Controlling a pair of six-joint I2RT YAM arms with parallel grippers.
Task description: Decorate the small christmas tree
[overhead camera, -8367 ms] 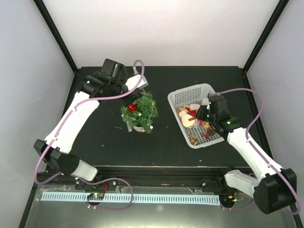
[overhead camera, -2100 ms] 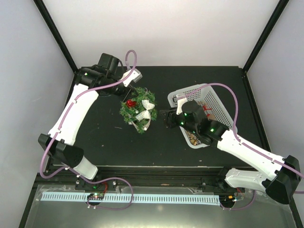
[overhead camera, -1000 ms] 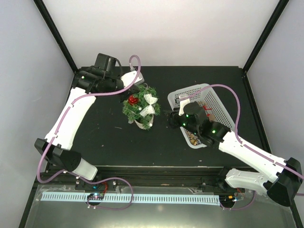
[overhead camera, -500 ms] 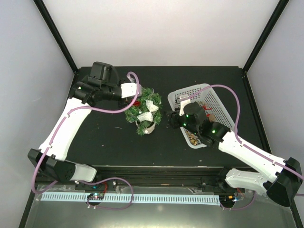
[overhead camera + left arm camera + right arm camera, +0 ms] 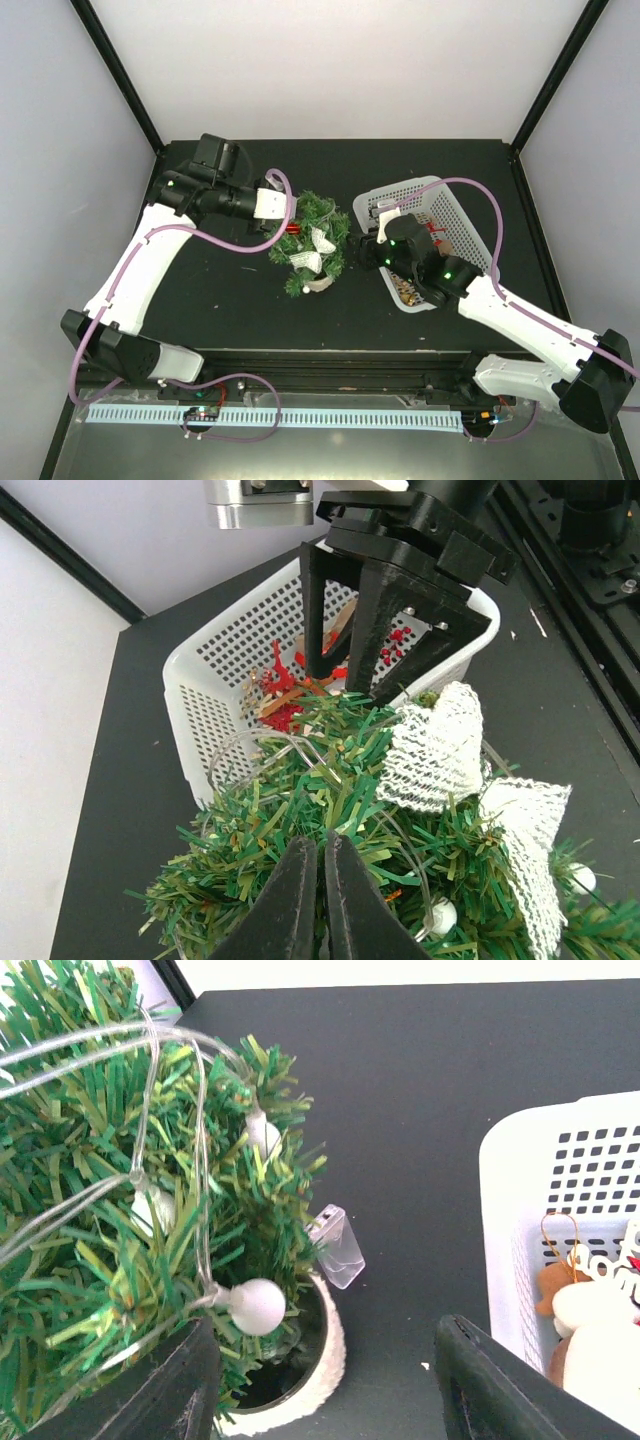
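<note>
My left gripper was pinched shut on a tuft near the top of the tree, which leaned over on the worktop with its pot tipped. My right gripper stood wide and empty. The pot lay just ahead between its fingers, untouched as far as I could tell, and the basket of ornaments sat just to its right. I judged the tree needed steadying before anything was hung: ease the left pull, let the pot settle flat, and keep the right fingers off the bead string and the white mesh bow.
</note>
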